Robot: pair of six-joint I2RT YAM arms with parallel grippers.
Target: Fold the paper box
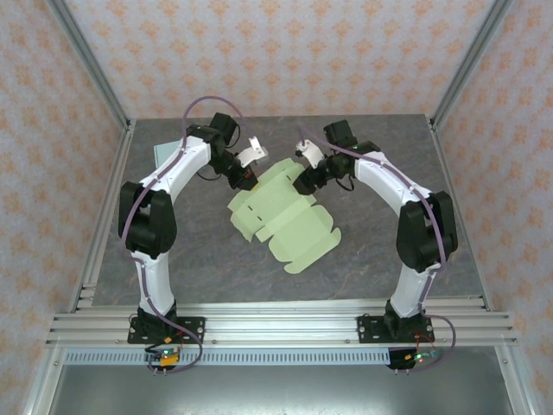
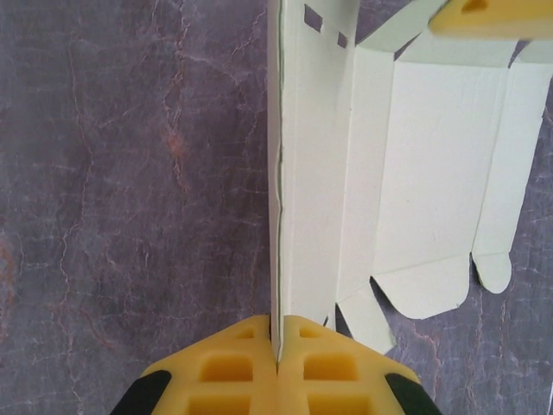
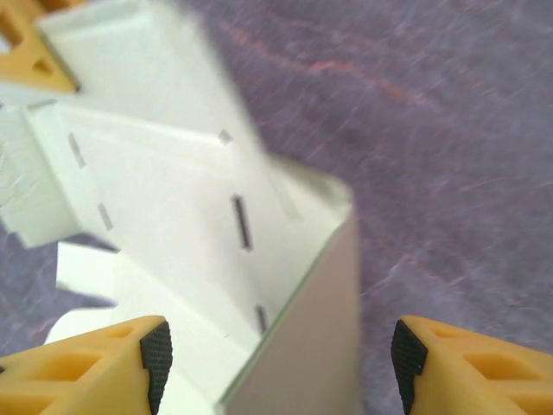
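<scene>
room: bare table [image 1: 216,268] was open on the near side of the paper box [image 1: 289,226] and on both flanks.
left wrist view: showed box's flat inner panels and rounded tabs.
box axis: lay diagonal, near-right to far-left.
left gripper [image 2: 276,335]: pressed together, pinching box's upturned flap.
right gripper [image 3: 276,359]: spread, a lifted box wall stood between its fingers.

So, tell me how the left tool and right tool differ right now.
Left tool is shut; right tool is open. Left tool pinches a flap edge of the paper box; right tool straddles a raised panel, unclamped. Both are yellow and at the box's far end.
</scene>
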